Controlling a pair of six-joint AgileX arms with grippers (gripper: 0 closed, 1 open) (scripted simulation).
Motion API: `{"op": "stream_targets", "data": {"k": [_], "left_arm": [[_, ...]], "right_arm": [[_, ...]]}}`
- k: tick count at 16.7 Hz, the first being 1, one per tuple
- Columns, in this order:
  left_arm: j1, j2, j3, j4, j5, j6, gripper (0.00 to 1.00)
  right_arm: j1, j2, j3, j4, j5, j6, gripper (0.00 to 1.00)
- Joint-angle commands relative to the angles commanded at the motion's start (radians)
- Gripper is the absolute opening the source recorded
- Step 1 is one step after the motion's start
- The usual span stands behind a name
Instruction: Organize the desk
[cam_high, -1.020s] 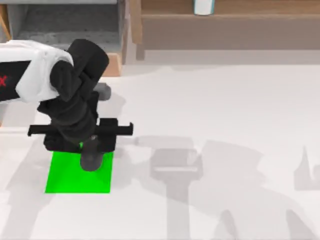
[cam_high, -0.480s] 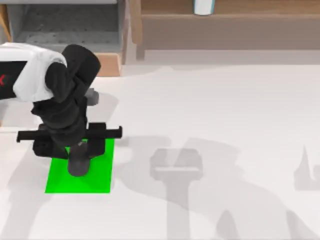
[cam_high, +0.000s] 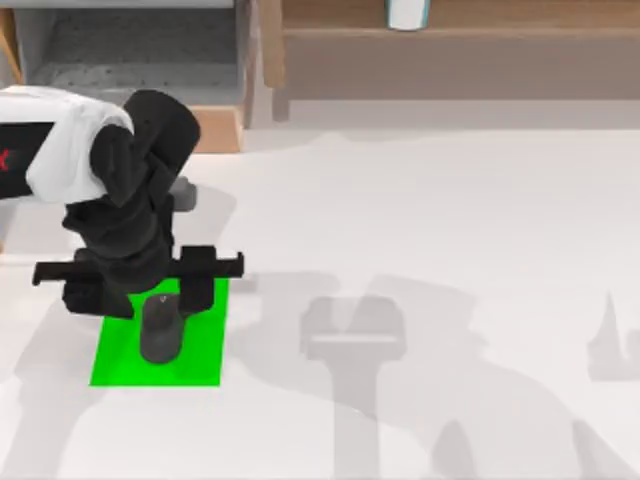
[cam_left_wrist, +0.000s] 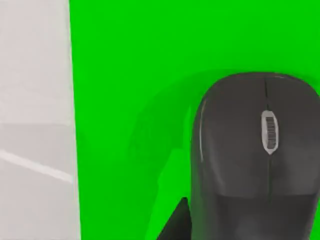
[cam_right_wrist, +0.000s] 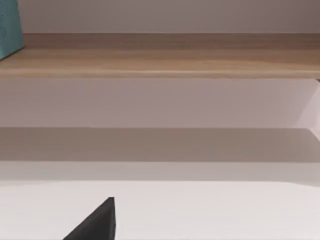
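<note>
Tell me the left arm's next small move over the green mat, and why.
Probably lift the left gripper straight up and clear. The dark mouse already lies flat on the green mat, well inside its edges on the desk, so placement looks done. I cannot tell whether it is released; if not, open first.

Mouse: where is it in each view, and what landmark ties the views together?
Top view: the dark grey mouse lies on the green mat, at the desk's left, just below the left tool.
Left wrist view: mouse on the mat.
Right wrist view: not in it.
Shared landmark: the green mat.
</note>
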Motion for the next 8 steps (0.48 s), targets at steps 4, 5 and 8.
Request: {"op": "stream_targets", "data": {"k": [4,5,8], "left_arm": [[0.0,0.0,0.0,0.0,0.0,0.0,1.0],[0.0,0.0,0.0,0.0,0.0,0.0,1.0],[0.0,0.0,0.0,0.0,0.0,0.0,1.0]], "right_arm": [[0.0,0.0,0.0,0.0,0.0,0.0,1.0],[0.0,0.0,0.0,0.0,0.0,0.0,1.0],[0.0,0.0,0.0,0.0,0.0,0.0,1.0]]}}
